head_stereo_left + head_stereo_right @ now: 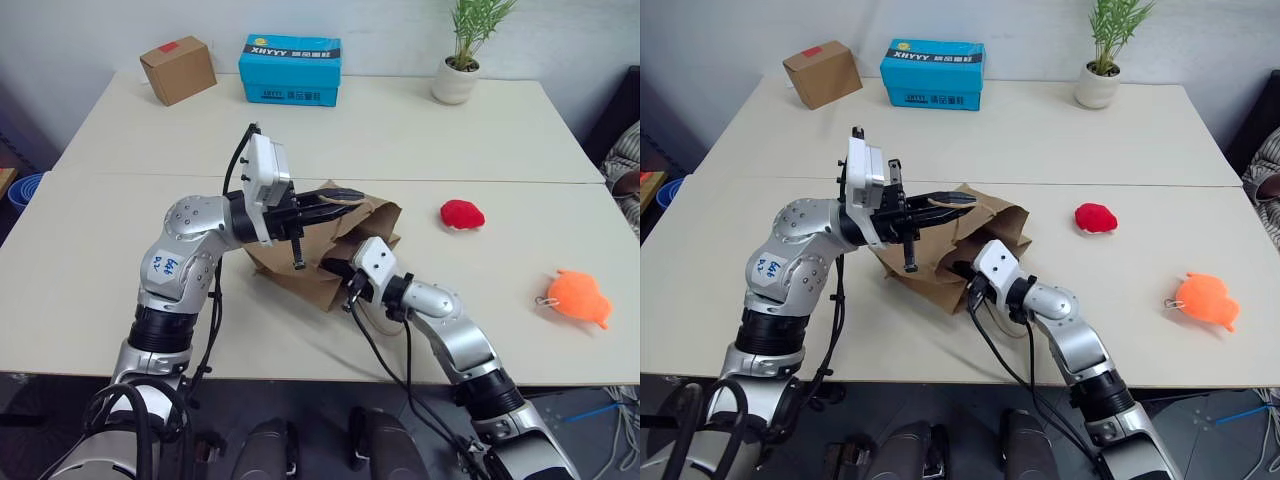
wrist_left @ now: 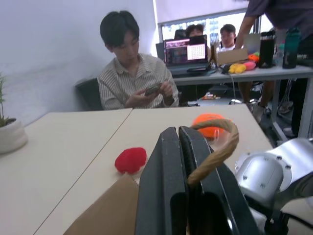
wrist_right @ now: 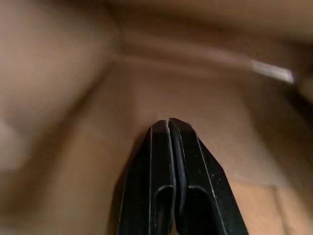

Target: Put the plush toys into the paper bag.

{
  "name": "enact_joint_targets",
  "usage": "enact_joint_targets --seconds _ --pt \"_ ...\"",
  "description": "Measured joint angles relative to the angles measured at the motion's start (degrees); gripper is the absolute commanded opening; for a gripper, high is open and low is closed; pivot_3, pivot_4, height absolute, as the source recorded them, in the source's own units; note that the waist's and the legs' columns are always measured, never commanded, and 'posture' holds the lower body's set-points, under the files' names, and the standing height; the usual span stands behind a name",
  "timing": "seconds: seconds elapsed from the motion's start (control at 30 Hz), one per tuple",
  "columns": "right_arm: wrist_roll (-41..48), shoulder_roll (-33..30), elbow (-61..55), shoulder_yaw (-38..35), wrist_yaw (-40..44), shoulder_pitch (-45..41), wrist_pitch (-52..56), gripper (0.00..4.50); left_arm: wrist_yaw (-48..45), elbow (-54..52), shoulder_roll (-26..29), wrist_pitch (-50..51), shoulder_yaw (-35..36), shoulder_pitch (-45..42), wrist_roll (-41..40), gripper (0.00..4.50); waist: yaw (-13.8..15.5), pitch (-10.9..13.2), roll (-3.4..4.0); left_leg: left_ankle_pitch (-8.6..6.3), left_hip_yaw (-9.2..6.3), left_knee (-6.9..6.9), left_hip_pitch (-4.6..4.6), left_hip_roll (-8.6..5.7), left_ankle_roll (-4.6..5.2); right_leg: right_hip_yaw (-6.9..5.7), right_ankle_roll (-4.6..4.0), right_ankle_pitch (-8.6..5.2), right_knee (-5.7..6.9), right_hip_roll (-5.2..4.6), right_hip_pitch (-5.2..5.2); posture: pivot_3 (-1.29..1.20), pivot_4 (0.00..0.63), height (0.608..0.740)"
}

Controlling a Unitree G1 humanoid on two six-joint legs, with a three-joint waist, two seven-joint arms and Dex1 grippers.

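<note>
The brown paper bag lies crumpled on its side in the middle of the near table. My left gripper is shut on its twisted paper handle and holds the bag's top edge up. My right gripper is shut with nothing between its fingers; its tips are inside the bag's mouth, with brown paper all around. The red plush toy rests on the table to the right of the bag. The orange plush toy lies further right, near the front edge.
On the far table stand a small cardboard box, a blue printed box and a potted plant. A seam runs between the two tables. A seated person and others at desks are beyond the table's right end.
</note>
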Motion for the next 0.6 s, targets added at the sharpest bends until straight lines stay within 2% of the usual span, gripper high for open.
enact_joint_targets --seconds 0.07,0.13,0.23,0.43,0.6 --pt "-0.58 0.15 0.21 0.04 -0.08 0.11 0.26 0.06 0.79 -0.18 -0.57 1.43 1.14 0.11 -1.91 0.00 0.00 0.00 0.00 0.00 0.00 0.00 0.00 0.00 0.00 0.00 0.00 0.00 0.00 0.00 0.00 0.00 0.150 0.740" --pt "-1.52 0.08 0.10 0.35 -0.28 1.09 1.51 0.06 3.61 0.53 -3.25 3.90 5.67 -0.71 -7.47 0.00 0.02 0.00 -0.01 0.00 -0.06 0.01 -0.02 0.02 0.00 0.06 0.00 0.00 -0.01 -0.04 0.01 0.00 0.150 0.740" --pt "-1.97 -0.55 -2.24 0.39 -0.24 2.87 3.81 0.06 5.33 0.96 -2.86 6.50 10.81 -2.41 -11.98 0.00 0.03 -0.01 -0.01 0.00 -0.08 0.01 0.00 -0.01 0.00 0.04 0.00 0.00 -0.02 -0.04 0.05 0.00 0.150 0.740" --pt "-1.85 -3.22 -7.78 0.38 1.35 4.49 9.66 0.06 6.65 0.94 -2.90 9.23 13.07 -2.63 -15.97 0.00 0.09 -0.02 -0.03 -0.01 -0.14 0.01 0.02 -0.02 -0.03 0.03 0.00 0.00 -0.04 -0.02 0.10 0.00 0.150 0.740" --pt "-1.25 -4.05 -9.97 0.29 2.94 4.80 12.31 0.06 6.41 -0.19 -2.07 10.62 12.24 -2.35 -16.26 0.00 0.06 -0.02 -0.03 -0.02 -0.14 0.01 0.02 -0.02 -0.06 0.02 0.00 0.00 -0.04 0.02 0.09 0.00 0.150 0.740"
